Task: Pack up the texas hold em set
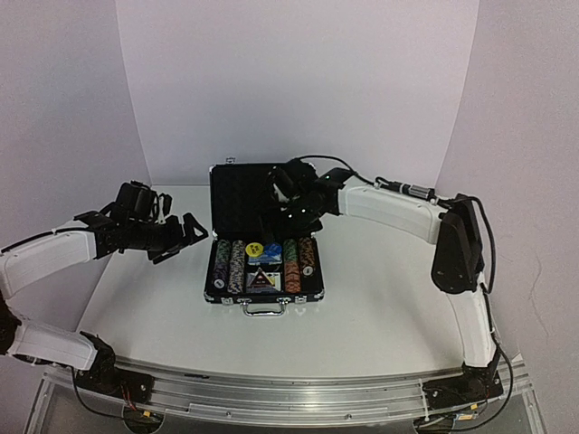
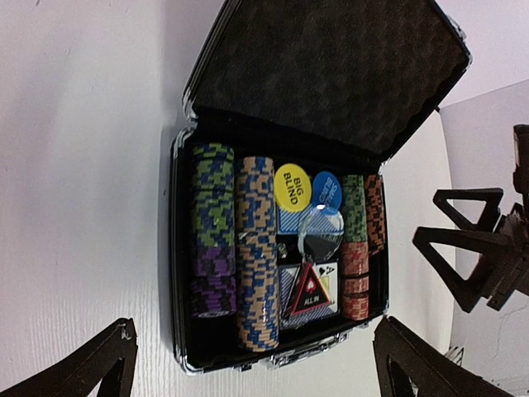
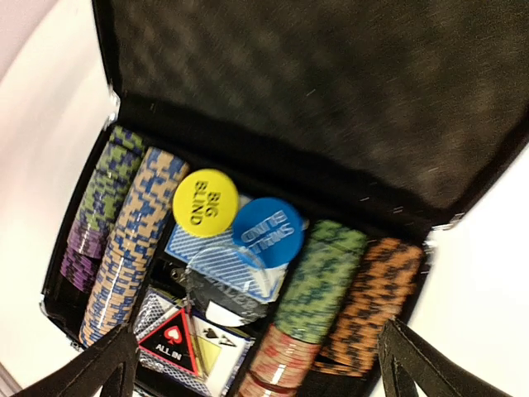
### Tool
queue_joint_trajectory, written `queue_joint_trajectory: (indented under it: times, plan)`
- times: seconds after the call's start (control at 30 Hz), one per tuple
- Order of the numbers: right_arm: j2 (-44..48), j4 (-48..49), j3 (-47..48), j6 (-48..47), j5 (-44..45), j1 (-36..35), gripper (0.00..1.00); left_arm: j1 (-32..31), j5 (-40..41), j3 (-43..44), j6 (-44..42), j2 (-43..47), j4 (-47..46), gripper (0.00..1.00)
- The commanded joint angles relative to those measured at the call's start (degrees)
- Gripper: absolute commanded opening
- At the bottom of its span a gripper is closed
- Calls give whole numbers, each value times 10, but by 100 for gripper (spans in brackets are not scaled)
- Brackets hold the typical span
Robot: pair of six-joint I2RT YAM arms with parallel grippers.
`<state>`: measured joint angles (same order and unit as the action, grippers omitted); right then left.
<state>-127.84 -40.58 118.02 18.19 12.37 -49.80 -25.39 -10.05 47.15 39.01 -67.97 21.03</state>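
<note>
The black silver-edged briefcase (image 1: pixel 213 287) lies open in the middle of the table, lid (image 1: pixel 244 194) raised, handle (image 1: pixel 262 308) towards me. Inside are rows of striped poker chips (image 2: pixel 256 248), blue card decks (image 2: pixel 293 222), a yellow disc (image 2: pixel 292 187), a blue disc (image 2: pixel 326 190), a clear disc (image 2: pixel 321 234) and the dark triangular marker (image 2: pixel 312 291). My left gripper (image 1: pixel 181 237) is open and empty, left of the case. My right gripper (image 1: pixel 291 206) is open and empty, hovering over the case in front of the lid. The right wrist view shows the yellow disc (image 3: pixel 205 197), blue disc (image 3: pixel 267 231) and marker (image 3: pixel 171 343).
The white table (image 1: pixel 380 298) is walled by white panels at the back and sides. A metal rail (image 1: pixel 289 398) runs along the near edge. The right gripper's open fingers (image 2: pixel 471 248) show at the right of the left wrist view.
</note>
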Motion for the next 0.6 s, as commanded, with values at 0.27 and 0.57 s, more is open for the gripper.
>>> queue_joint_trajectory:
  times: [0.27, 0.57]
  plan:
    - [75, 7, 7, 14, -155, 222, 98, 134, -100, 246, 20, -218, -93, 100]
    - [-84, 47, 190, 166, -257, 299, 94, 210, -242, 531, 62, -503, -84, 100]
